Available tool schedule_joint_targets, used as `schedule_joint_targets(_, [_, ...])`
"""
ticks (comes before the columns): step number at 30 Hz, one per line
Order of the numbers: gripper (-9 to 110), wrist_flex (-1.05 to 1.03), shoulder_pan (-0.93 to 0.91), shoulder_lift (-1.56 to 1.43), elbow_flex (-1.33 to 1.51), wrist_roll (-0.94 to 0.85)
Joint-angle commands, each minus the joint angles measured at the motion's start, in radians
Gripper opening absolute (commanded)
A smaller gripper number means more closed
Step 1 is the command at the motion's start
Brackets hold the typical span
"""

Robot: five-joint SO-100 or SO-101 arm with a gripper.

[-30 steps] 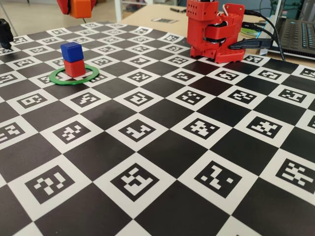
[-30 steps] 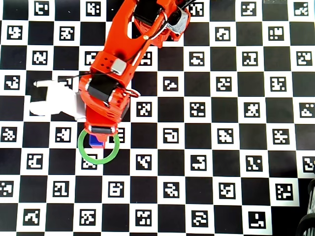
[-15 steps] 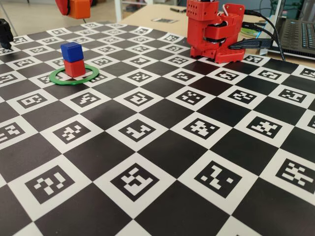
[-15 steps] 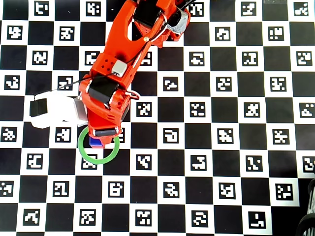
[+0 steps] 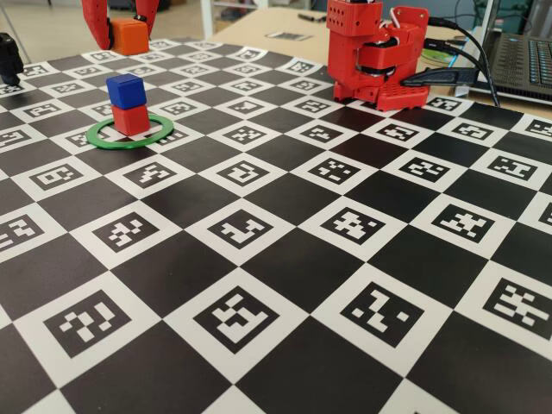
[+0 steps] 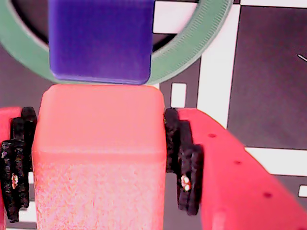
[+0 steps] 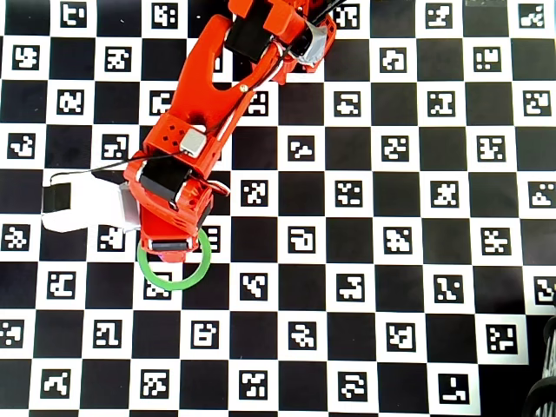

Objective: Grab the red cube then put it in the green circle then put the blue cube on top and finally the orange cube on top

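Observation:
In the fixed view the red cube (image 5: 130,119) sits inside the green circle (image 5: 129,145), and the blue cube (image 5: 125,90) rests on top of it. My gripper (image 5: 128,41) is shut on the orange cube (image 5: 130,36) and holds it in the air, above and behind the stack. In the wrist view the orange cube (image 6: 100,158) fills the gap between the black pads (image 6: 184,158). The blue cube (image 6: 100,38) and the green circle (image 6: 211,38) lie just beyond it. In the overhead view the arm hides the cubes and only the green circle (image 7: 176,283) shows.
The table is a black-and-white checkerboard with printed markers. The arm's red base (image 5: 379,52) stands at the back right, with cables and a laptop (image 5: 522,52) beside it. A black object (image 5: 9,56) is at the left edge. A white piece (image 7: 82,204) lies left of the gripper.

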State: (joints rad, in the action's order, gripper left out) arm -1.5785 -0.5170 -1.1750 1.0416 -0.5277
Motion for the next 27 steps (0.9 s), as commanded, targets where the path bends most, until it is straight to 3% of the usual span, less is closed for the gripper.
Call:
schedule_joint_targets(1, [10, 0.012, -0.012, -0.031, -0.083, 0.026])
schedule_joint_targets(27, [10, 0.067, -0.041, 0.026, -0.083, 0.037])
